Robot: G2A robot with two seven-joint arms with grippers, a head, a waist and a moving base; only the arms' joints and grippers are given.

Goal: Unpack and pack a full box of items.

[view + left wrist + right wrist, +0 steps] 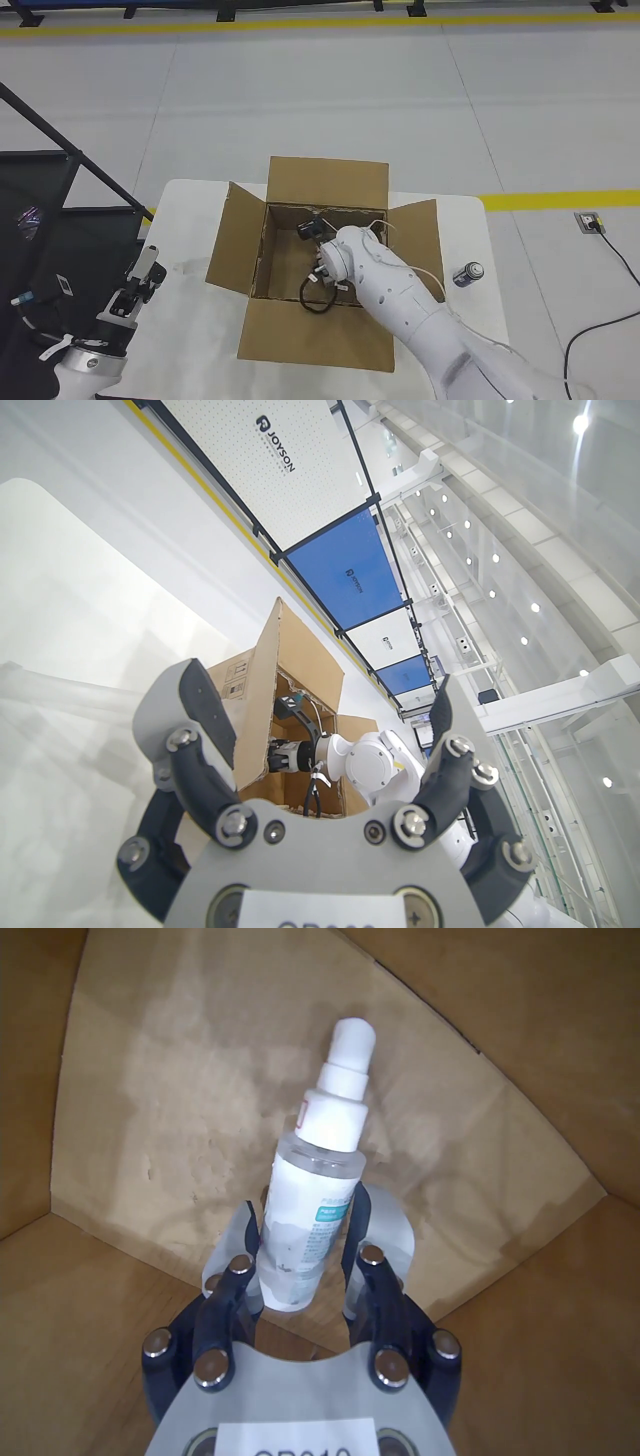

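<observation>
Left of the box the left gripper hangs spread and empty, while inside the box the right gripper is closing on the spray bottle low on its body, so I'd move it slowly, clear of the walls.

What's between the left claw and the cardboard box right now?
Nothing. In the top view, only bare white table separates the open left claw from the cardboard box, whose side flap faces it.
</observation>
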